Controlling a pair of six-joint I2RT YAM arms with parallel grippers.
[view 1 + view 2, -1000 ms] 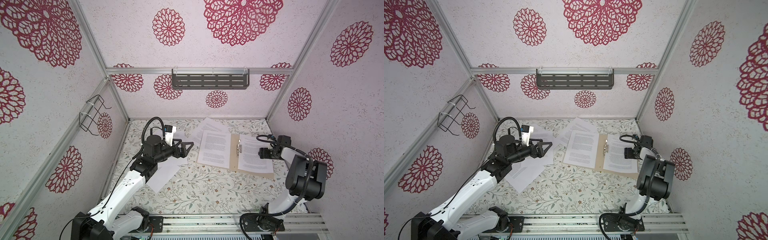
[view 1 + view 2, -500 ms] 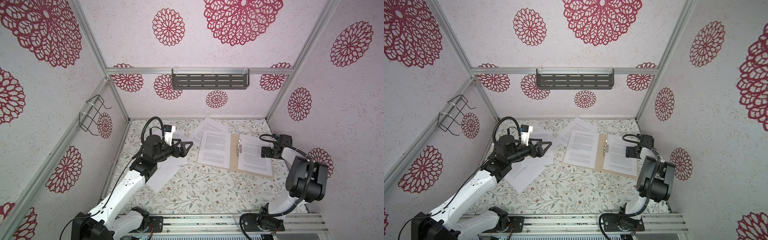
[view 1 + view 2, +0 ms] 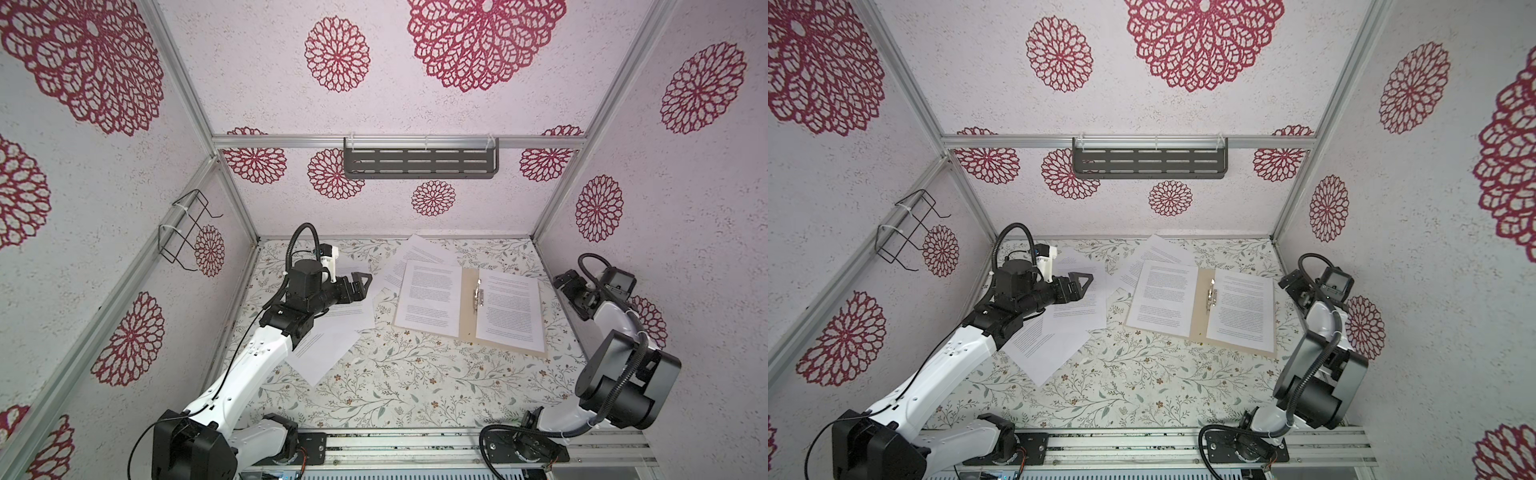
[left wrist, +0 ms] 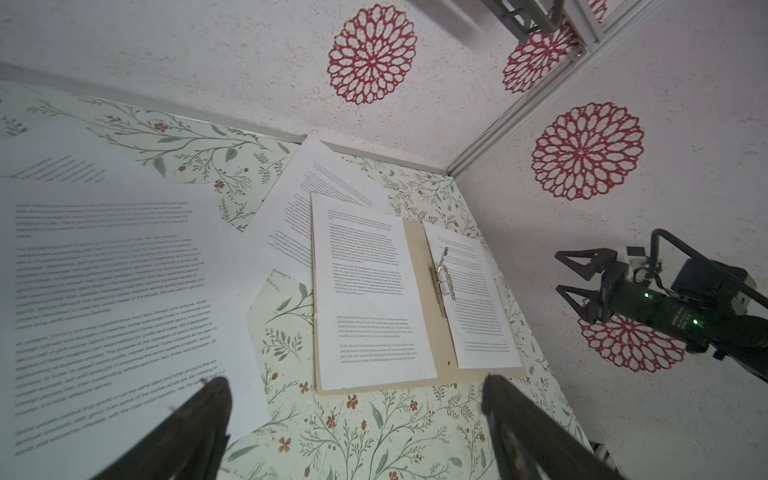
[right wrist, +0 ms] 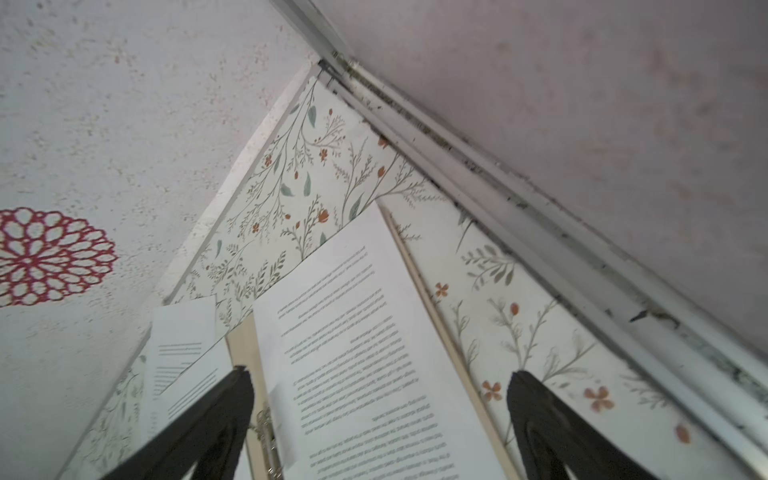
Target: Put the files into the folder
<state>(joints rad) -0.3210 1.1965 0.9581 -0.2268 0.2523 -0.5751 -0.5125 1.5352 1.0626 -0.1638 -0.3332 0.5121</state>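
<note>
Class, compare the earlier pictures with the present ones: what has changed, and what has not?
The right tool drew back rightward, off the folder's right sheet towards the side wall. The left tool shifted slightly; both are open, holding nothing. Folder and sheets lie unmoved.

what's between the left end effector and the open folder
In a top view, one loose sheet, partly overlapped by the folder, and a bare patch of floral table lie between it and the left end effector. Nothing else.
</note>
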